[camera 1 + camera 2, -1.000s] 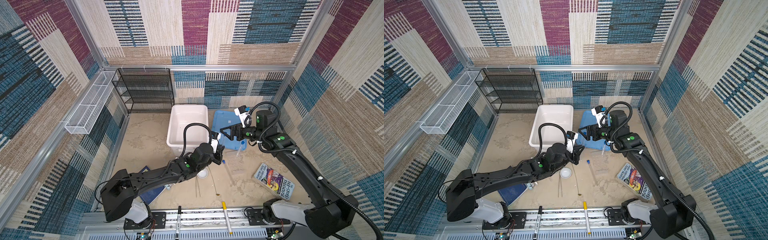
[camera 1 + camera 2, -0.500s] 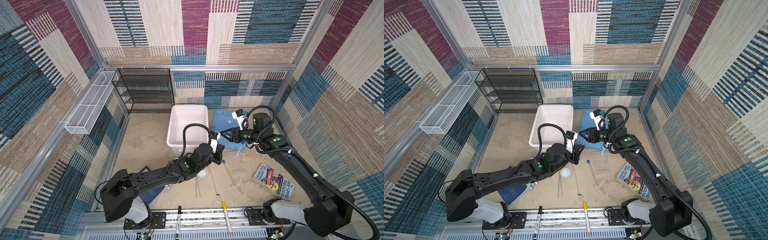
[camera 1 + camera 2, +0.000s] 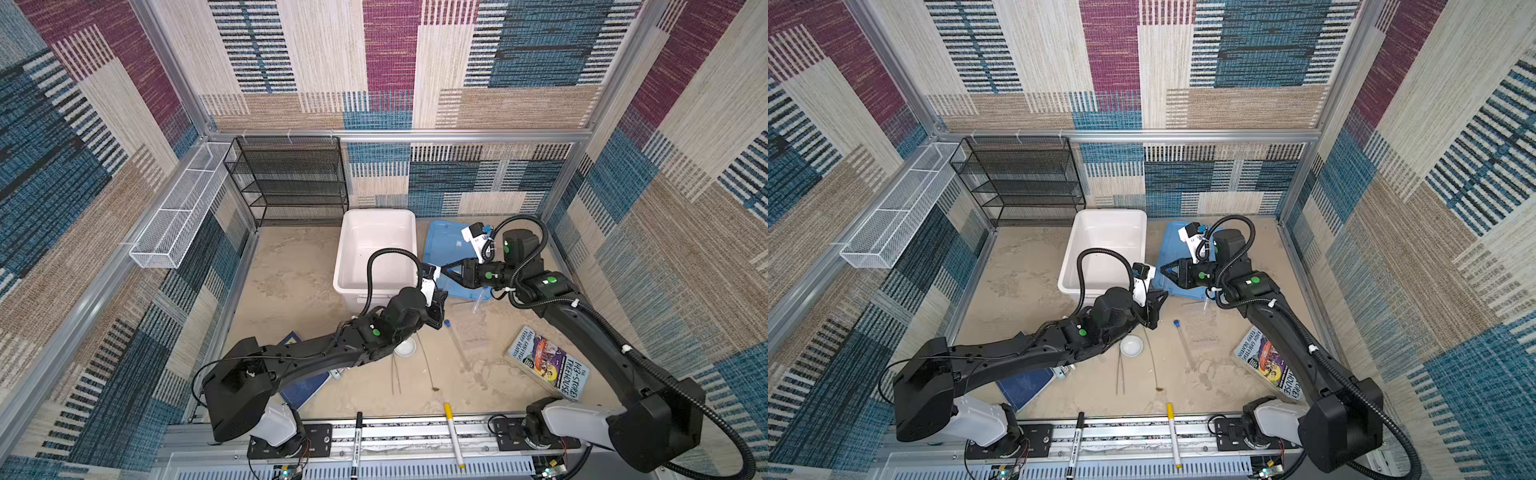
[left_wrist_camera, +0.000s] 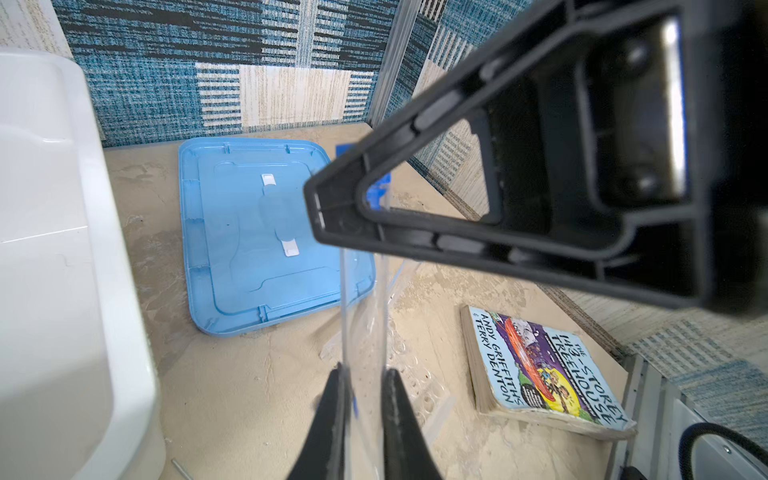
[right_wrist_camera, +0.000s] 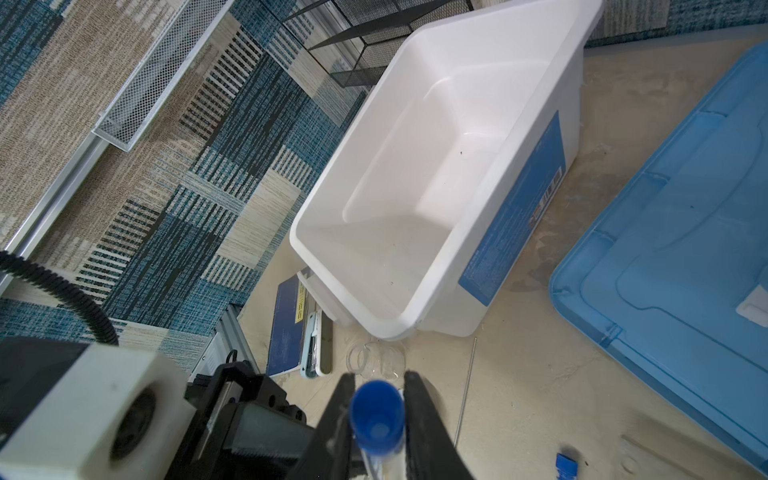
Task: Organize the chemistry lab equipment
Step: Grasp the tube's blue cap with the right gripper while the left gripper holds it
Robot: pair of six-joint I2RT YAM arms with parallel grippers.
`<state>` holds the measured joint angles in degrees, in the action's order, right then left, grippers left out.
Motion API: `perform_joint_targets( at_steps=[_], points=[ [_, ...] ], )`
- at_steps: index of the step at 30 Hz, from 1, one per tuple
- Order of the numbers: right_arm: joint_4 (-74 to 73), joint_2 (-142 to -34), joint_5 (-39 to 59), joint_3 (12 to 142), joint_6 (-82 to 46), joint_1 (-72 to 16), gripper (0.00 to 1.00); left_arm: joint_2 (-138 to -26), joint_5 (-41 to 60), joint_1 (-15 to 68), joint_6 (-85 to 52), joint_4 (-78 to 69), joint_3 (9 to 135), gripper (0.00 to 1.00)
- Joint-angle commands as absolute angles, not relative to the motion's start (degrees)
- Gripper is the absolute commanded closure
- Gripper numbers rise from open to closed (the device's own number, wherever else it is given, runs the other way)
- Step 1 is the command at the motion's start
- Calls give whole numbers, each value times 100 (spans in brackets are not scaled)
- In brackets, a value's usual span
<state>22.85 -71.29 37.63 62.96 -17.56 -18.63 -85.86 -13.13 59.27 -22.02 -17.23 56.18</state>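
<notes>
My left gripper [image 4: 363, 374] is shut on a clear test tube [image 4: 362, 307], which runs from its fingers to my right gripper [image 4: 320, 208]. In the right wrist view the tube's blue cap [image 5: 376, 415] sits between the right gripper's [image 5: 376, 380] fingers, touching both. In both top views the two grippers [image 3: 438, 309] [image 3: 443, 270] meet beside the white bin's near corner. Another blue-capped test tube [image 3: 455, 341] [image 3: 1183, 340] lies on the sand. The white dish [image 3: 1131, 345], tweezers [image 3: 1120, 376] and long spoon [image 3: 1152, 365] lie by the left arm. A glass beaker [image 5: 376, 357] stands under the grippers.
An empty white bin [image 3: 376, 249] and its blue lid [image 3: 446, 249] sit at the back. A paperback [image 3: 548, 361] lies right, a dark blue book [image 3: 305, 386] and pale stapler [image 5: 311, 349] left. Two marker pens [image 3: 357, 440] [image 3: 453, 436] rest on the front rail. A black wire shelf [image 3: 291, 183] stands behind.
My right gripper has swung left and down to the left gripper and shut its jaws round the tube's blue cap. The left arm has stayed put, still holding the tube.
</notes>
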Motion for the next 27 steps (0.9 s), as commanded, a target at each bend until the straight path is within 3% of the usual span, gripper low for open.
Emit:
perform_joint_targets(
  at_steps=[1, 12, 13, 15, 18, 27],
  points=[
    [2095, -7126, 3858, 6275, -1798, -1865, 77, -8579, -1433, 5916, -2232, -1903, 5597, 94],
    [1979, -7061, 3739, 6188, -1809, -1872, 83, -8580, -1360, 5918, -2206, -1986, 5537, 90],
    [1952, -7058, 3722, 6181, -1798, -1865, 83, -8572, -1335, 5915, -2204, -2038, 5501, 83],
    [1944, -7019, 3613, 6164, -1757, -1866, 83, -8569, -1238, 5915, -2203, -2117, 5459, 56],
    [1930, -6944, 3384, 6133, -1625, -1869, 83, -8534, -1178, 5915, -2306, -2103, 5449, 3],
    [1634, -6226, 2148, 5630, -1157, -2054, 84, -8238, -540, 5754, -2381, -2466, 5197, 1]
  ],
)
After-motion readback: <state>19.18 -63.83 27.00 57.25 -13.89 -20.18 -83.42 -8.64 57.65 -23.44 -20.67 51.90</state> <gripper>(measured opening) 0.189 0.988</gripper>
